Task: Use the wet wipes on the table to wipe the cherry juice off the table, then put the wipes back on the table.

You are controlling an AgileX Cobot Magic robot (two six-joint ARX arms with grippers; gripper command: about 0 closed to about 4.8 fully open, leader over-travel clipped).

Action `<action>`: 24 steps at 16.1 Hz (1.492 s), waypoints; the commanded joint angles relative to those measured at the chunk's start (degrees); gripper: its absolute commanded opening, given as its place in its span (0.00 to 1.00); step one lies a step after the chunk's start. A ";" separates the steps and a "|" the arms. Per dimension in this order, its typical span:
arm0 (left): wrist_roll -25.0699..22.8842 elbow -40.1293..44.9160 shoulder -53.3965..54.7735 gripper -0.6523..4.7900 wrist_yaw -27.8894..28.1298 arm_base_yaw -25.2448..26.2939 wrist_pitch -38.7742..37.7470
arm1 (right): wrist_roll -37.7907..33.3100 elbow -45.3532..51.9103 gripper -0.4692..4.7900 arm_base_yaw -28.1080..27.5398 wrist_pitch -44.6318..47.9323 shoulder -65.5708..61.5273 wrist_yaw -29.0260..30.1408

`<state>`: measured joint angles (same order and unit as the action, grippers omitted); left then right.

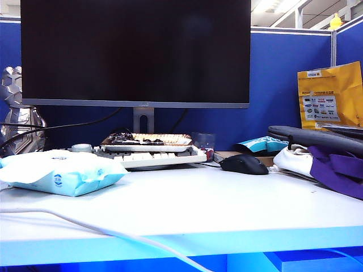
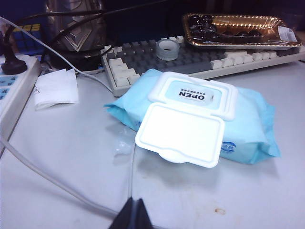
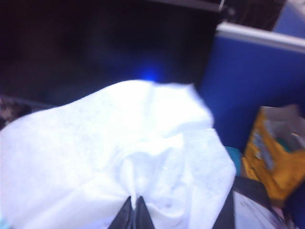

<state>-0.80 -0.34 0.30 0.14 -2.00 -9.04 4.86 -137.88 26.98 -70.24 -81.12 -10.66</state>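
The wipe (image 3: 119,157) is held bunched in the right pincer (image 3: 133,210), whose tips are pinched together on a gathered fold near the sheet's middle, so that the rest fans out loosely in front of the camera. A pinch at the centre would leave a broad pad of tissue free for rubbing the bench, which is probably why it is gripped that way. Behind the wipe the dark monitor (image 3: 95,43) and a blue partition (image 3: 252,81) are seen rather than the bench, so the wipe is judged to be carried in the air, clear of the surface. Neither arm appears in the exterior view.

The left pincer (image 2: 132,214) is seen with its tips closed together and nothing between them, hanging over the bench (image 2: 71,157) just in front of the pack (image 2: 200,119). The pack lies before the keyboard (image 2: 143,62) with its lid flipped open. A small reddish spot (image 2: 219,210) is seen on the bench in front of the pack, possibly the juice; it is too small to be sure.

Wiping seems not yet done, and the wipe is yet to be laid down.
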 commanded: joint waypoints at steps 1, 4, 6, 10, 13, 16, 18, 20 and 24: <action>-0.24 0.02 -0.20 0.11 -0.20 0.04 -0.70 | 2.19 15.04 0.09 0.04 16.46 1.68 2.34; -0.24 0.02 -0.20 0.11 -0.20 0.04 -0.70 | 2.21 33.55 0.09 0.02 31.06 1.84 4.76; -0.24 0.02 -0.20 0.11 -0.22 0.04 -0.70 | 1.70 40.92 0.09 0.02 35.50 0.72 4.81; -0.24 0.02 -0.20 0.11 -0.20 0.04 -0.68 | -0.79 53.27 0.09 -0.57 41.48 -2.64 4.50; -0.24 0.02 -0.20 0.11 -0.20 0.04 -0.70 | -2.10 58.53 0.09 -1.57 41.40 -5.88 4.31; -0.24 0.02 -0.20 0.11 -0.20 0.04 -0.70 | -6.38 62.25 0.09 -5.09 39.21 -9.46 4.46; -0.24 0.02 -0.20 0.11 -0.20 0.04 -0.70 | -6.64 63.80 0.09 -7.02 38.12 -11.19 4.39; -0.24 0.02 -0.20 0.11 -0.20 0.04 -0.70 | -6.82 64.11 0.09 -8.70 36.37 -14.03 4.61; -0.24 0.02 -0.20 0.11 -0.20 0.04 -0.70 | -6.78 64.11 0.09 -9.29 35.56 -20.48 4.83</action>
<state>-0.78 -0.34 0.27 0.14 -2.00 -9.04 -1.72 -73.56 17.41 -35.03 -100.86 -6.07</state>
